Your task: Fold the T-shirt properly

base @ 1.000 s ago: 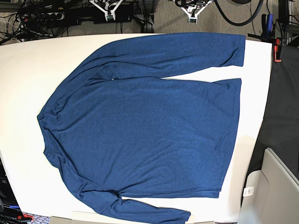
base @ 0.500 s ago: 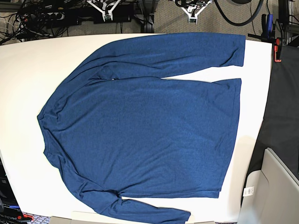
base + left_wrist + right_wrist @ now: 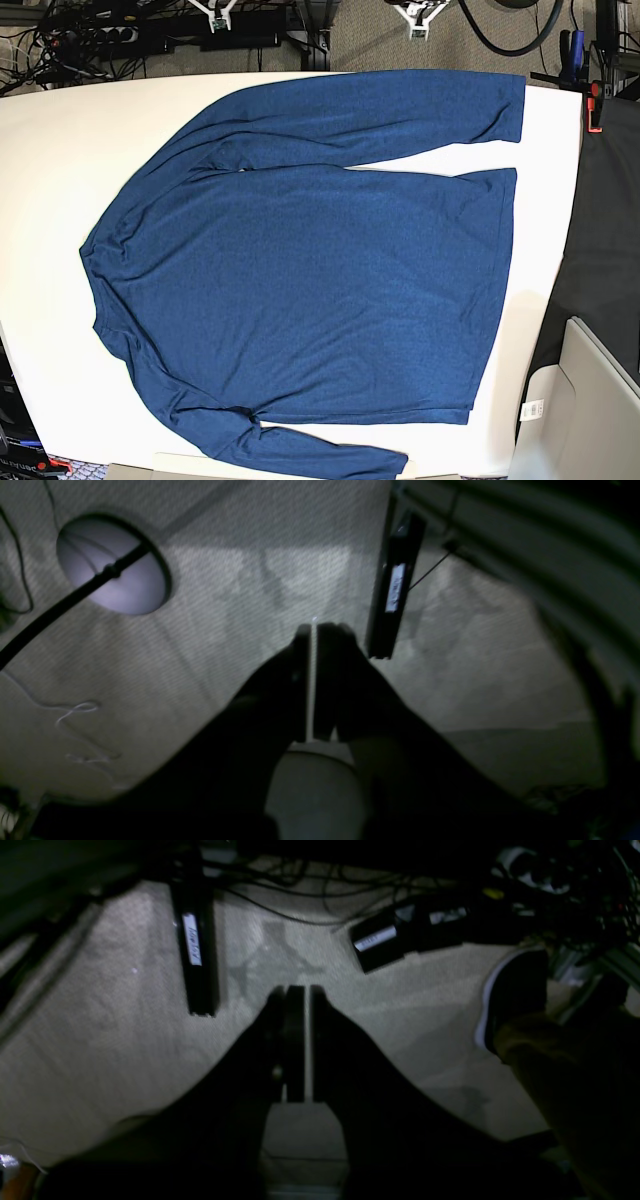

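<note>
The T-shirt [image 3: 310, 270], dark blue and long-sleeved, lies spread flat on the white table [image 3: 50, 150]. Its collar is toward the left and its hem toward the right. One sleeve stretches along the far edge and the other along the near edge. Both grippers hang beyond the table's far edge, apart from the cloth. Only the white tip of my right gripper [image 3: 218, 18] and of my left gripper [image 3: 417, 18] shows in the base view. The wrist views show the left gripper [image 3: 315, 627] and right gripper [image 3: 300, 988] shut over carpet, holding nothing.
Cables and power strips [image 3: 80, 35] lie on the floor behind the table. A clamp [image 3: 595, 105] sits at the far right corner, and a grey box [image 3: 590, 410] stands at the right. A shoe [image 3: 515, 990] and a round stand base [image 3: 112, 565] rest on the carpet.
Both gripper tips have drawn back toward the top edge of the base view, so less of each shows. The T-shirt has not moved.
</note>
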Controlling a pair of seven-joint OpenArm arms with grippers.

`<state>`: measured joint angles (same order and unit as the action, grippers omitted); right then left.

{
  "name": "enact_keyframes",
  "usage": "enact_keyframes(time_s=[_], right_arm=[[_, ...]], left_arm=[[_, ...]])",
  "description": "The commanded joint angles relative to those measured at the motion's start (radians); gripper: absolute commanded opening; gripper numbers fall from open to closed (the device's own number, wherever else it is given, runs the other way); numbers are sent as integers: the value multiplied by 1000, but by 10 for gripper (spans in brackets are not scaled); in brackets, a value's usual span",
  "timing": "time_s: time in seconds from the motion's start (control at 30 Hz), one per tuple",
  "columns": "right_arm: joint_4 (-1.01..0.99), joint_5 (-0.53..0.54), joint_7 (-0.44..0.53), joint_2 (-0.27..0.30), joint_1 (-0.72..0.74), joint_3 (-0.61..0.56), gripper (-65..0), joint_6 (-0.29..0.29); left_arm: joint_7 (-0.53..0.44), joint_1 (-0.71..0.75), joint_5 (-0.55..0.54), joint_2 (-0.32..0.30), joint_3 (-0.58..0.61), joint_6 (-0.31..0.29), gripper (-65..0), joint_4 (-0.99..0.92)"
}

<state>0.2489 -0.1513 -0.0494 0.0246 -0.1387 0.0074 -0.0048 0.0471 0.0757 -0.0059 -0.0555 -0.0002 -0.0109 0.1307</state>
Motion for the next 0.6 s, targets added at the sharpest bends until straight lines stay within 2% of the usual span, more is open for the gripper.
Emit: enact_keyframes(time_s=[0.0, 0.13, 0.27, 0.4, 0.57], right_arm=[[3, 0, 9, 2, -20, -2, -650, -2], [62, 0, 7, 38, -82, -4, -650, -1], [160, -1, 6, 71, -158, -5, -650, -1], [251, -1, 6, 76, -235, -5, -650, -1], [510, 0, -23, 123, -387, -2, -650, -1]], left_arm=[[-8, 6, 5, -20, -2, 2, -646, 1], [-8, 60, 4, -68, -2, 2, -646, 22], [-8, 169, 4, -108, -2, 2, -646, 148], [-6, 238, 4, -140, -4, 2, -646, 223], [3, 344, 2, -174, -4, 2, -646, 363]])
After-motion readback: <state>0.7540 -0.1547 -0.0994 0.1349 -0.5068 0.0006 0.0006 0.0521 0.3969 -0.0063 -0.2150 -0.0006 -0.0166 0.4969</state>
